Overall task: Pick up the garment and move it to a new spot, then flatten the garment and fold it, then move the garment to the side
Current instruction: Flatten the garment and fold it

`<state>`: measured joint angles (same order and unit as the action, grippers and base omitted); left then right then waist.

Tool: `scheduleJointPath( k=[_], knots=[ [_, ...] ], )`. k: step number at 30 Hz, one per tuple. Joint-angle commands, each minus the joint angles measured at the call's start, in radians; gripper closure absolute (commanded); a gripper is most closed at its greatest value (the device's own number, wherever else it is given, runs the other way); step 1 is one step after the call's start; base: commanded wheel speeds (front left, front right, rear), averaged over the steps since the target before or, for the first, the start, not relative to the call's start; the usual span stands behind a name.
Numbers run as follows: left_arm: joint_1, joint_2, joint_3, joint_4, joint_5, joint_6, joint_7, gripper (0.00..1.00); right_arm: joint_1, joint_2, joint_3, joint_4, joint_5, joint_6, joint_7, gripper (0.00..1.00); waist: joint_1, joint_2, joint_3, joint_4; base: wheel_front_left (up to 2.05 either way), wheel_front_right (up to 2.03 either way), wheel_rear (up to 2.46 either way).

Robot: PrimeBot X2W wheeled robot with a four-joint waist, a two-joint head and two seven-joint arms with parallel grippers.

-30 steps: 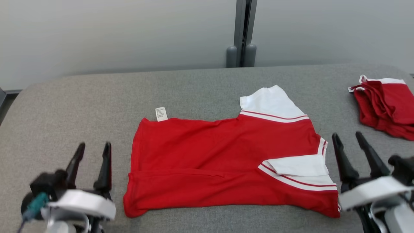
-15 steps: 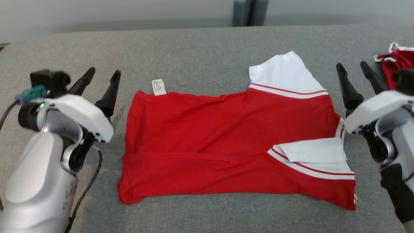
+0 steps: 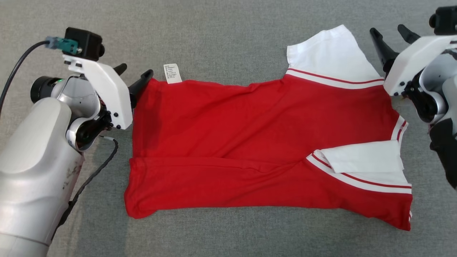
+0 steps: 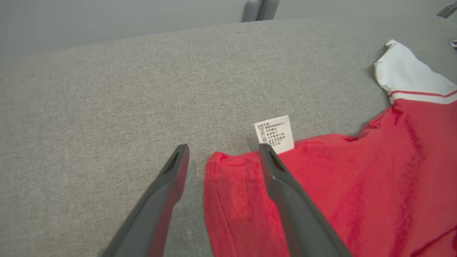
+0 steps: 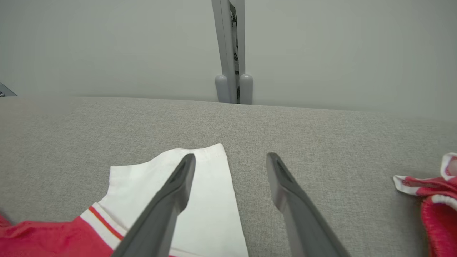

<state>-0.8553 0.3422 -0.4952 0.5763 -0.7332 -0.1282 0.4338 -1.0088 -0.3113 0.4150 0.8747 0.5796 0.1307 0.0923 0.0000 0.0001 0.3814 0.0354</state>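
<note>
grey tabletop holds garment between left tool and right tool.

forearm: silver-white | fingers: dark grey | cable: black | plug: seemingly teal

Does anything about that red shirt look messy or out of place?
Yes. On the shirt, the nearer white sleeve is folded back onto itself, a crease runs across the lower red part, and a label pokes out at its far-left corner.
</note>
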Motion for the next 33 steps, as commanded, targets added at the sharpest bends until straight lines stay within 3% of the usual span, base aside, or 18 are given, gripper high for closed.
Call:
scheduleJointPath(
  k=[1,9,21,22,23,24,25,33],
  knots=[
    [-0.020,0.008,-0.008,0.006,-0.005,-0.004,0.007,0.00,-0.014,-0.007,0.008,0.012,0.002,0.000,0.006,0.00,0.0000,-0.0001,0.012,0.006,0.00,0.00,0.00],
    [-0.109,0.006,-0.108,0.057,-0.084,-0.004,0.100,0.00,-0.134,-0.002,0.104,0.108,0.050,0.000,0.072,0.00,0.0000,-0.0001,0.059,0.029,0.00,0.00,0.00],
    [-0.154,-0.018,-0.182,0.138,-0.208,-0.004,0.137,0.01,-0.236,0.009,0.237,0.192,0.083,0.000,0.039,0.00,0.0000,-0.0001,0.102,0.030,0.00,0.00,0.00],
    [-0.152,-0.023,-0.181,0.143,-0.222,-0.004,0.139,0.14,-0.241,0.009,0.246,0.200,0.085,0.000,0.039,0.00,0.0000,-0.0001,0.105,0.031,0.00,0.00,0.00],
    [-0.153,-0.024,-0.185,0.146,-0.230,-0.004,0.137,0.55,-0.248,0.009,0.255,0.209,0.086,0.000,0.040,0.00,0.0000,-0.0001,0.107,0.031,0.00,0.00,0.00],
    [-0.155,-0.024,-0.194,0.148,-0.233,-0.004,0.135,0.87,-0.256,0.009,0.262,0.221,0.088,0.000,0.045,0.00,0.0000,-0.0001,0.110,0.033,0.00,0.00,0.00],
    [-0.157,-0.025,-0.203,0.146,-0.236,-0.004,0.134,1.00,-0.262,0.012,0.270,0.230,0.090,0.000,0.054,0.00,0.0000,-0.0001,0.112,0.035,0.00,0.00,0.00],
    [-0.180,-0.034,-0.243,0.114,-0.273,-0.004,0.099,1.00,-0.309,0.010,0.305,0.297,0.099,0.000,0.092,0.00,0.0000,-0.0001,0.130,0.061,0.00,0.00,0.00]
  ],
)
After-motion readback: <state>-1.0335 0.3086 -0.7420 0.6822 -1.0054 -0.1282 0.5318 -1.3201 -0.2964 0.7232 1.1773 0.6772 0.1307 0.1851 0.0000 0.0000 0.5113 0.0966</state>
